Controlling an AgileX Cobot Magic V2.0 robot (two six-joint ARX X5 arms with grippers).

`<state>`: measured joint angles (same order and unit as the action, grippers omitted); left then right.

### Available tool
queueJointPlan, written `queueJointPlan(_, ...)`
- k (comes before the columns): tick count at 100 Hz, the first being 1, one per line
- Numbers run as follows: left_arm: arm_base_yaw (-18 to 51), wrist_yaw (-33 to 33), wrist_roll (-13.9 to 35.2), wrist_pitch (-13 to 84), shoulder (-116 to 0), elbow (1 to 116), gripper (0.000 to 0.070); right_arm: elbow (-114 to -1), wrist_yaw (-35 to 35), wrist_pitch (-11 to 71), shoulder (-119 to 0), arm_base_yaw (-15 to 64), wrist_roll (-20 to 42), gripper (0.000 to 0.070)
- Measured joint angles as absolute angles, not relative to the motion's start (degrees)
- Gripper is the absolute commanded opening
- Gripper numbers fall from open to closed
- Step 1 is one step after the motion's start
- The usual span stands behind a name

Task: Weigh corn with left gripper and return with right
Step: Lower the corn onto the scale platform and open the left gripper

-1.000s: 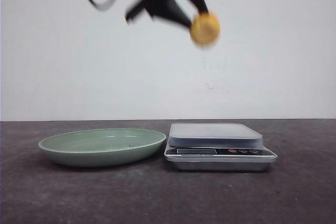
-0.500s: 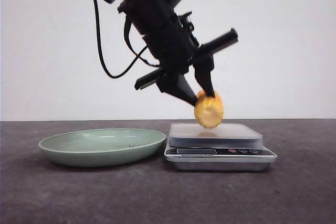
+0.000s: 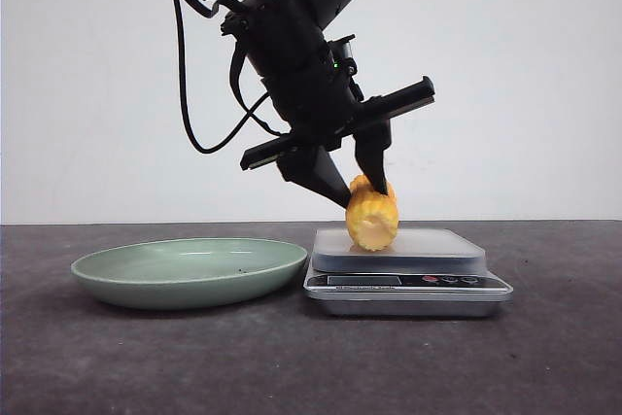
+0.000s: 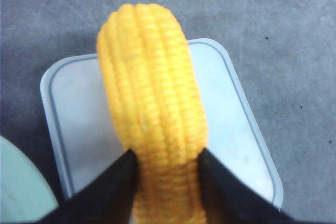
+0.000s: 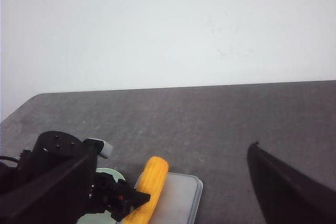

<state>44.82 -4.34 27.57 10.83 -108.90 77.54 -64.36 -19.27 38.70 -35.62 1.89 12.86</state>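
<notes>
A shallow round green plate (image 3: 190, 271) sits at lower left of the front view on the dark, speckled table (image 3: 97, 366); nothing shows above its rim, though the low camera angle hides most of its inner floor. Just beside it, at lower centre, stands a silver kitchen scale (image 3: 406, 284) with a pale, rounded-rectangle weighing platform and a dark control strip on its front edge; the display is too small to read. The corn (image 3: 371, 218) is at frame centre, its lower end down on the left part of the platform and its upper end pinched by the left gripper (image 3: 362, 185). In the left wrist view the cob (image 4: 152, 108) fills the middle of the frame, a stubby yellow-orange cylinder with tight ridged kernel rows, lying across the platform, while the two black fingertips (image 4: 118, 184) press against its sides at the bottom edge, so the jaws are closed narrowly around it. Its far end blocks part of the platform's rim. The left arm's upper links are cut off by the top of the front view, with a black cable looping at upper left. In the right wrist view the right gripper (image 5: 168, 192) shows only dark finger edges at lower left and lower right, far apart and holding nothing; the corn and scale sit small at bottom centre.
</notes>
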Motion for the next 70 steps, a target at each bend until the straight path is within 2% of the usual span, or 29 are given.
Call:
queueJointPlan(19,45.15,-4.32,27.57,10.85,-108.9,77.54,0.0292,-64.38,-19.27,39.51,-35.62,1.89,12.86,0.0579)
queueJointPlan(35,45.25,-4.32,27.57,10.81,-108.9,77.54,0.0408,-64.36,-19.27,39.94,-35.62,1.89,12.86,0.058)
queueJointPlan(70,45.41,-4.21,26.55,10.24,-108.9,77.54,0.0408,-64.36,-19.27,40.66,-35.62,1.89,12.86,0.058)
